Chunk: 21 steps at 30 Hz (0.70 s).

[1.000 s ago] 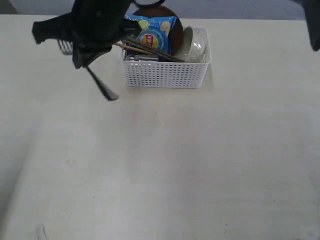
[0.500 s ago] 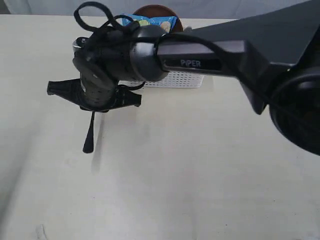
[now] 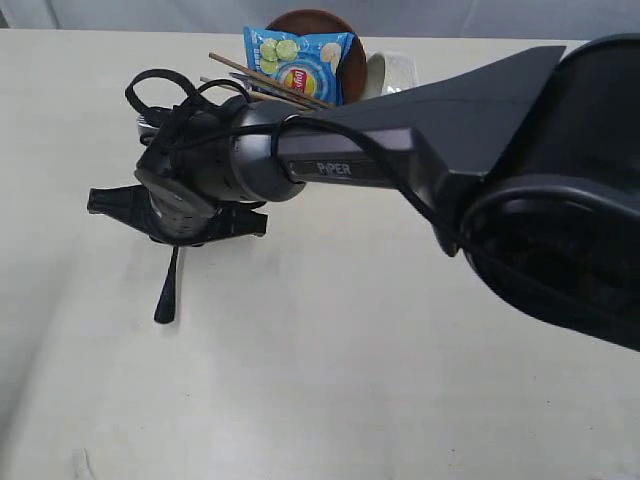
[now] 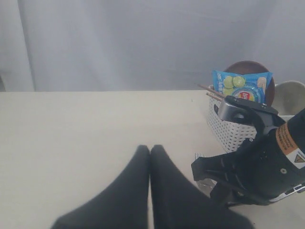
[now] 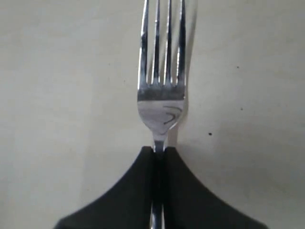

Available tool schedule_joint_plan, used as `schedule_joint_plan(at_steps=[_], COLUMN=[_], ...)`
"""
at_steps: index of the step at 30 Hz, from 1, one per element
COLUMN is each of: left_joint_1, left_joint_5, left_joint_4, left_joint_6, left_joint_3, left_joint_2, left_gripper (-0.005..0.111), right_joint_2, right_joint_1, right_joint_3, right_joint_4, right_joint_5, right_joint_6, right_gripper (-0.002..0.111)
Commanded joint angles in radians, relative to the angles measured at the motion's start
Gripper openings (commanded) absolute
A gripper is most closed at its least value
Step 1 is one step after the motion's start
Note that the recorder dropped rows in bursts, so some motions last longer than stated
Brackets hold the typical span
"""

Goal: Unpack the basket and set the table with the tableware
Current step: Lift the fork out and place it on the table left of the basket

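My right pincer (image 5: pixel 159 151) is clamped shut on the thin neck of the fork (image 5: pixel 162 90), just below the tines. The tines run to the upper edge of the right wrist view, over bare table (image 5: pixel 57 95). In the exterior view I reach across to the left of the frame. The fork's handle, which looks dark there, hangs down at centre left. Its tip is at or just off the table; I cannot tell which. The head is bright steel with four tines, and with so slim a neck it could swivel in my grip.

My left pincer (image 4: pixel 149 150) is closed on nothing, low in the left wrist view.

I judge this to be the laying-down step for the fork. Next I need to lower it flat, part the jaws and lift straight away.

Farther back, at upper centre, the basket (image 4: pixel 228 128) holds the chopsticks (image 3: pixel 262 78), chip bag (image 3: pixel 300 60), plate (image 3: pixel 312 20) and bowl (image 3: pixel 388 70). All are yet to be unpacked.
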<state>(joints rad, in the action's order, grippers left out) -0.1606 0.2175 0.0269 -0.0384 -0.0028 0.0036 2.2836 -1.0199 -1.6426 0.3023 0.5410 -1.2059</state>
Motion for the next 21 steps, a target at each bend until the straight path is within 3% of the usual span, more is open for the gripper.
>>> schedule_joint_plan(at_steps=[1, 21], left_joint_1=[-0.001, -0.001], left_joint_5=[-0.006, -0.006], left_joint_4=[0.004, 0.004], left_joint_6=[0.0, 0.0], left_joint_3=[0.003, 0.003], left_joint_2=[-0.004, -0.004], left_gripper=[0.0, 0.0], right_joint_2=[0.0, 0.041], right_joint_1=[0.003, 0.003], right_joint_3=[-0.009, -0.009], right_joint_4=[0.029, -0.006], right_joint_5=[-0.009, -0.042], right_joint_6=[-0.001, -0.026], right_gripper=[0.0, 0.0])
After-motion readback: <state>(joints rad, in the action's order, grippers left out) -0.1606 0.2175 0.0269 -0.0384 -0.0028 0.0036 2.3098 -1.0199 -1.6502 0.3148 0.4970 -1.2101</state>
